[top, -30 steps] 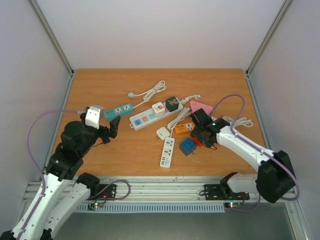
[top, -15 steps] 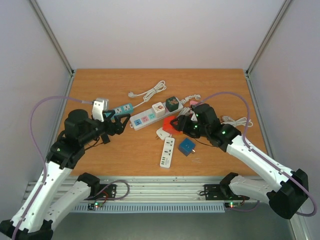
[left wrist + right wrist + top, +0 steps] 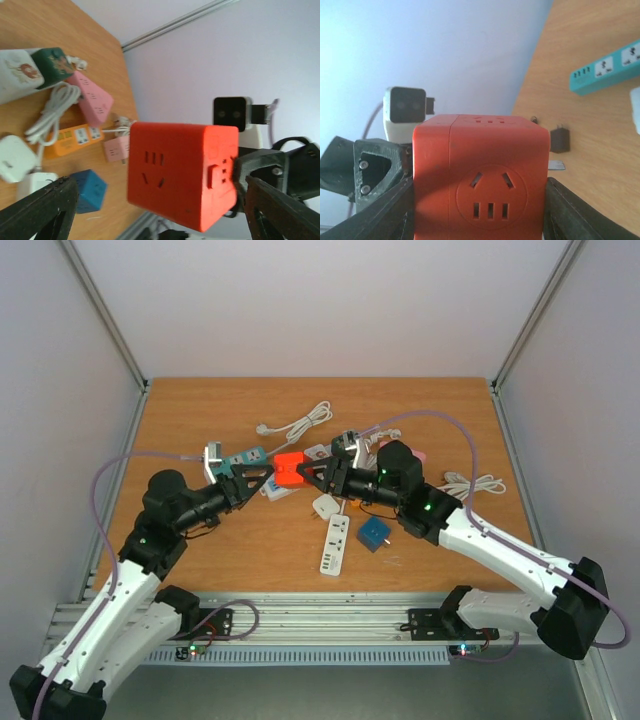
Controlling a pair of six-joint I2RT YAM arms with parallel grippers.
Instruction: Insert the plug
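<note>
right fingers (image 3: 572, 215): clamped on the red cube adapter (image 3: 289, 469), one finger on each side, so it's held up off the bench (image 3: 430, 400)

left fingers (image 3: 40, 212): spread wide apart, pointing at the cube from the left. The tips are just beside it; can't tell if they actually touch.

red cube adapter: up in the air between the two arms, over the middle of the bench. One socket face points at each wrist cam.

near side: white power strip (image 3: 335, 545) lying flat, with a blue cube (image 3: 375, 533) just right of it

far left: teal power strip (image 3: 243, 456), partly hidden behind the left arm
</note>
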